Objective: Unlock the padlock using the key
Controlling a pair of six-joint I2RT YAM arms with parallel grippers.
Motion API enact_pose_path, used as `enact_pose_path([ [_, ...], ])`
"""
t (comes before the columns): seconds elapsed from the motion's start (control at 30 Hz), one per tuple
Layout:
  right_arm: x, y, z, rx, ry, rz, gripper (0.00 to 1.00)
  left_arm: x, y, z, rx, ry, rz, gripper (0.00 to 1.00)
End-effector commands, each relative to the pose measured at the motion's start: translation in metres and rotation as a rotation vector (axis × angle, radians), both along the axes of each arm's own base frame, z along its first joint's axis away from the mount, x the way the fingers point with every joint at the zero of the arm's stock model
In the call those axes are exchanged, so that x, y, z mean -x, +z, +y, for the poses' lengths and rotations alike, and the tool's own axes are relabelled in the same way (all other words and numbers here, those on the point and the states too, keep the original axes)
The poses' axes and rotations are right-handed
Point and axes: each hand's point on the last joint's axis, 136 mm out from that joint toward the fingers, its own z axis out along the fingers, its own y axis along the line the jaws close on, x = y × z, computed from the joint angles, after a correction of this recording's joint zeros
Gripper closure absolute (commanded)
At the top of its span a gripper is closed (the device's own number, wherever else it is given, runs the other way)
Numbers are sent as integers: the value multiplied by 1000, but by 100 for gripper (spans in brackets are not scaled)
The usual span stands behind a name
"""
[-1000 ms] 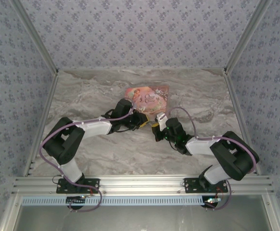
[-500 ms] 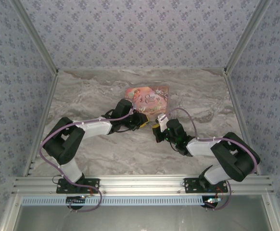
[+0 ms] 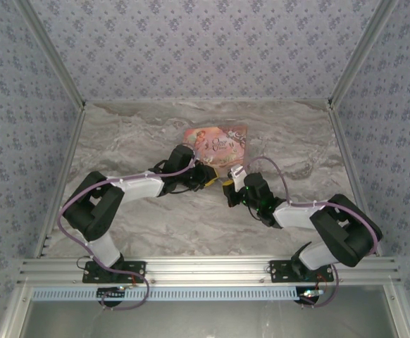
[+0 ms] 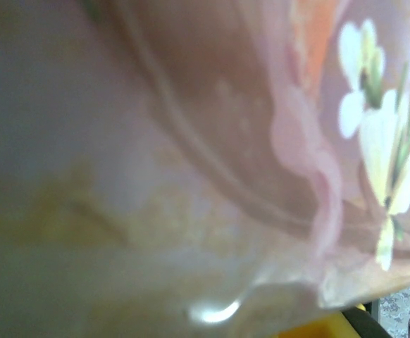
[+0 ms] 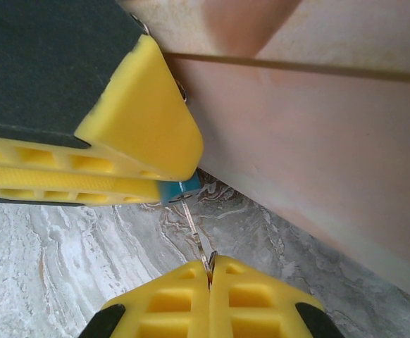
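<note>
Almost there: the key (image 5: 196,236) meets the padlock (image 5: 178,189).
Low in the middle, the right gripper (image 5: 209,266) squeezes the key tight. At the upper left, the left gripper (image 5: 159,177) pinches the little blue padlock. The key tip looks to be at the hole; I think turning it is left to do.

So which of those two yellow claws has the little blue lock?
The left end effector, uppermost in the right wrist view, clamps the blue padlock; the right end effector below pinches the thin key.
</note>
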Motion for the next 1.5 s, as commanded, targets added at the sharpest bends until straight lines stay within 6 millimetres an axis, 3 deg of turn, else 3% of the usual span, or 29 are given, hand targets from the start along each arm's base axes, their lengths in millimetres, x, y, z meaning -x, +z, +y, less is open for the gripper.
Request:
enact_pose_path([
  [0.0,-9,14,7,-29,3,-34,100,-1,26,-14,75,-32,-31,91],
  [0.33,-13,13,9,-16,7,-34,100,0,29,-15,76,-34,-35,91],
  [1.03,-24,41,27,-60,71,-121,100,9,35,-17,82,-60,-26,91],
  [1.47,-33,40,24,-3,75,-160,100,16,43,-17,92,-86,-24,91],
])
